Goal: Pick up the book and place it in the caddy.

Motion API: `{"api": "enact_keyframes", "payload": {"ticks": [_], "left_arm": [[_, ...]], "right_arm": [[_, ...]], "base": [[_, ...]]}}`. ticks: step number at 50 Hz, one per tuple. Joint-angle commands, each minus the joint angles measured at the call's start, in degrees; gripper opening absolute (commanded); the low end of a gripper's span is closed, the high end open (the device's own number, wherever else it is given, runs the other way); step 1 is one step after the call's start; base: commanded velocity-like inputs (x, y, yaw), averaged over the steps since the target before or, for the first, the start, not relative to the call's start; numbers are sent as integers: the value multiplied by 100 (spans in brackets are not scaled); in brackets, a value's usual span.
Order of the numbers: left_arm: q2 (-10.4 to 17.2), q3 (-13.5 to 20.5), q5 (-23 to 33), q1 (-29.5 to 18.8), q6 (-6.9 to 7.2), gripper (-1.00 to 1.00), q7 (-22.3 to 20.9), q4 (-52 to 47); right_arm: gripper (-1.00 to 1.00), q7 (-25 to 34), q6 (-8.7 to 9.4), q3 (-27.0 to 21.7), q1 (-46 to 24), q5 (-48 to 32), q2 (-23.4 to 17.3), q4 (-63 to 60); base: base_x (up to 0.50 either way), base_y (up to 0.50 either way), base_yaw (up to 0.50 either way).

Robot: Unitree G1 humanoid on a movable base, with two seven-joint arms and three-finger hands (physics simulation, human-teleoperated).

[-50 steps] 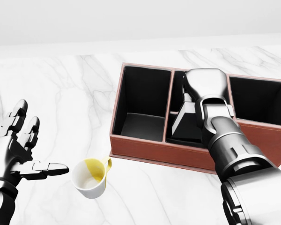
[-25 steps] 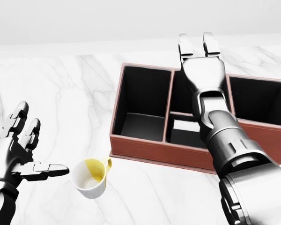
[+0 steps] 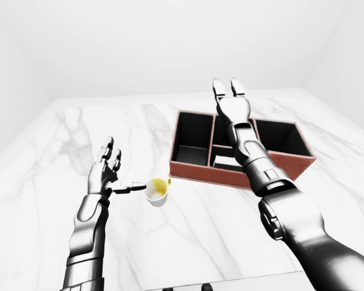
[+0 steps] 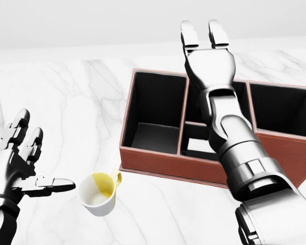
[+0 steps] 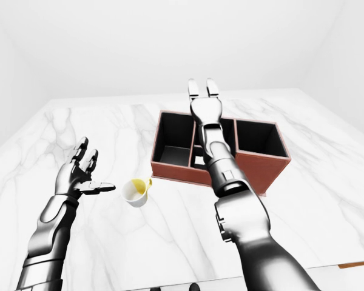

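Observation:
The reddish-brown caddy (image 4: 153, 162) has three black compartments and stands on the white marble table at the head view's right. The white book (image 4: 195, 140) lies low in the middle compartment, mostly hidden behind my right forearm. My right hand (image 4: 200, 29) is open and empty, with straight fingers (image 4: 189, 31) pointing to the top of the view, above the caddy's far edge. My left hand (image 4: 21, 162) is open and empty at the lower left, well apart from the caddy.
A white cup (image 4: 98, 194) with a yellow inside lies tilted on the marble table (image 4: 66, 97), between my left hand and the caddy's near left corner. The caddy's left compartment (image 4: 155, 115) and right compartment (image 4: 280, 109) look empty.
My right hand let go of the book, which dropped flat into the middle compartment. The hand opened, straightened its fingers and rose toward the top of the view. The left hand stayed still.

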Motion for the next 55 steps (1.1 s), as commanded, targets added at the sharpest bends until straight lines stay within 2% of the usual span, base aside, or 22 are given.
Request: {"api": "enact_keyframes", "payload": {"ticks": [1,5,13,19,23,34,39,44,50,55], "left_arm": [[-30,-12,27,50,0,100,27,-179],[-48,-23,47,78,0,100,46,-315],[-84,-25,73,110,0,100,57,-488],[-109,-43,97,139,0,100,62,-511],[-121,-42,107,166,0,100,63,-570],[-157,8,75,305,0,100,23,-874],[-155,94,-32,389,0,100,1,-1055],[-173,166,-105,527,0,100,-35,-1292],[-211,285,-207,726,0,100,-112,-1704],[-287,365,-285,977,0,100,-267,-2127]], "right_arm": [[100,1317,0,-62,1358,-248,-74,-2971],[100,1940,0,-286,2088,-206,-2,-4425],[100,2641,0,-489,3252,90,140,-6547],[100,3228,0,-548,4313,904,431,-8216],[100,3333,0,-575,4759,1248,487,-8897],[100,3190,0,-1260,5875,3597,521,-10599],[100,3116,0,-1793,6506,5060,636,-11193],[100,2888,0,-2156,6768,5995,744,-11452],[100,2974,0,-2682,7166,7341,965,-12022],[100,3069,-231,-3164,7522,8268,1205,-12369]], "base": [[0,0,0],[0,0,0],[0,0,0],[0,0,0],[0,0,0],[0,0,0],[0,0,0],[0,0,0],[0,0,0],[0,0,0]]}}
